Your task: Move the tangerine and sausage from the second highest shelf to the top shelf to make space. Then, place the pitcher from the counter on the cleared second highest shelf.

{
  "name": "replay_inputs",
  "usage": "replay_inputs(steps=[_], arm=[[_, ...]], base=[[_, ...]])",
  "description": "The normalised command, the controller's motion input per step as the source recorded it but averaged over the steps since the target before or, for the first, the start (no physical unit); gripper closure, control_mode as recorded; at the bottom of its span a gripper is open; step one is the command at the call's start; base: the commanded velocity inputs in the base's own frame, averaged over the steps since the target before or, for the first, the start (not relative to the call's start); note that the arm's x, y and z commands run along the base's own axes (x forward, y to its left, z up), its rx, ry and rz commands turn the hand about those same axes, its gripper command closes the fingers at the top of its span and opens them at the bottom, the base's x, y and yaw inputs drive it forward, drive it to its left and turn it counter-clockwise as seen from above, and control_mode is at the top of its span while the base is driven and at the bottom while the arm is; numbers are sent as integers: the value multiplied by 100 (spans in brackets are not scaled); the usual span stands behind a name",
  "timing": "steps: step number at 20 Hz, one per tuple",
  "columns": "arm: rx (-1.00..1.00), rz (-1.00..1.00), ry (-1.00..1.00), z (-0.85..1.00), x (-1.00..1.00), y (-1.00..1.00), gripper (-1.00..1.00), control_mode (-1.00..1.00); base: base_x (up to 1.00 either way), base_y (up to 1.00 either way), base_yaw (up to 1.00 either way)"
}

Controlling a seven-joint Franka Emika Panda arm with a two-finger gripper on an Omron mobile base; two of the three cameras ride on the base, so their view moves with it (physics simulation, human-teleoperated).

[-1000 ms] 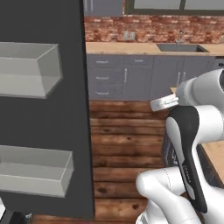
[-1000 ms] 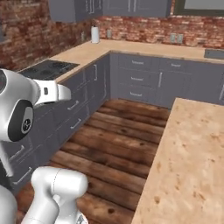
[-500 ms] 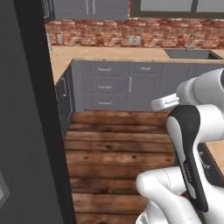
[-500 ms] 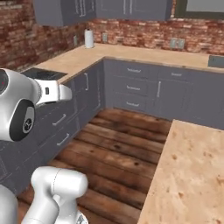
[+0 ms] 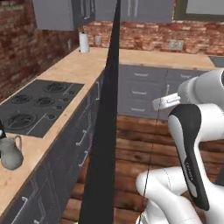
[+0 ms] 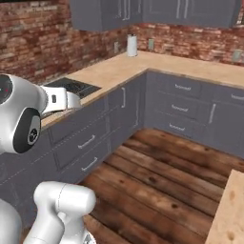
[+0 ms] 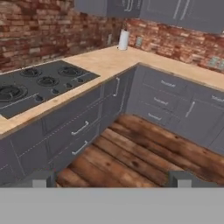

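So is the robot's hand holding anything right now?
No, nothing. The gripper is open, with just wooden floor between its fingertips. The pitcher sits on the counter.

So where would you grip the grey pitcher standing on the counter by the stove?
The pitcher stands upright on the counter, handle toward the stove. I would probably close the open gripper across the narrower neck under the flared rim, coming from the open floor side, since the rim should stop it slipping.

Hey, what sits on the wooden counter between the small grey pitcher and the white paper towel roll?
In the left base view, the black four-burner cooktop lies between the grey pitcher and the white paper towel roll; beyond it, bare light tan counter.
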Motion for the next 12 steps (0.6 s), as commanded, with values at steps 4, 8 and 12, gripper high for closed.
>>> replay_inputs(steps=[4, 8, 12], arm=[[0, 0, 0, 0, 0, 0, -100, 100], [0, 0, 0, 0, 0, 0, -100, 100], [0, 0, 0, 0, 0, 0, -100, 100]], base=[[35, 48, 52], [45, 32, 58], [45, 19, 60]])
